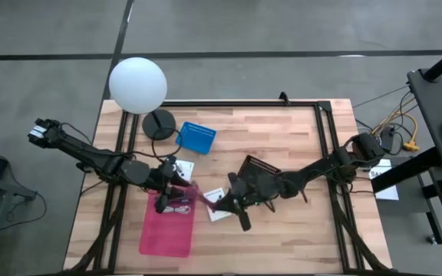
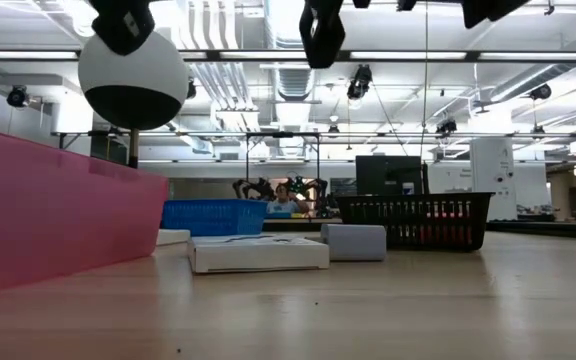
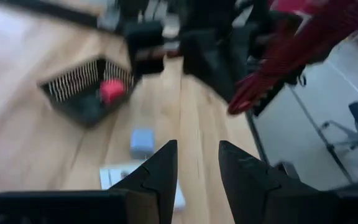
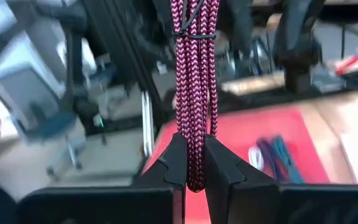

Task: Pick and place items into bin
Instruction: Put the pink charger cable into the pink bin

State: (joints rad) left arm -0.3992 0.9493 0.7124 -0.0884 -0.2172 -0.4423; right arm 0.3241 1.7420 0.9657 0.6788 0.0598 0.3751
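A robotics lab in a large industrial hall: exposed ducts and strip lights (image 2: 388, 55) are running overhead, a person (image 2: 284, 200) is sitting at distant desks, and cables (image 1: 402, 130) are trailing beside the wooden worktop (image 1: 298, 130).

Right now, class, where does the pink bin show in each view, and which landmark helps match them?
High view: pink bin, lower left of centre, by the left gripper.
Low view: its wall fills the left side.
Left wrist view: not in it.
Right wrist view: bin behind the right gripper, shut on a braided cable.
Shared landmark: black basket, seen in high, low and left wrist views.
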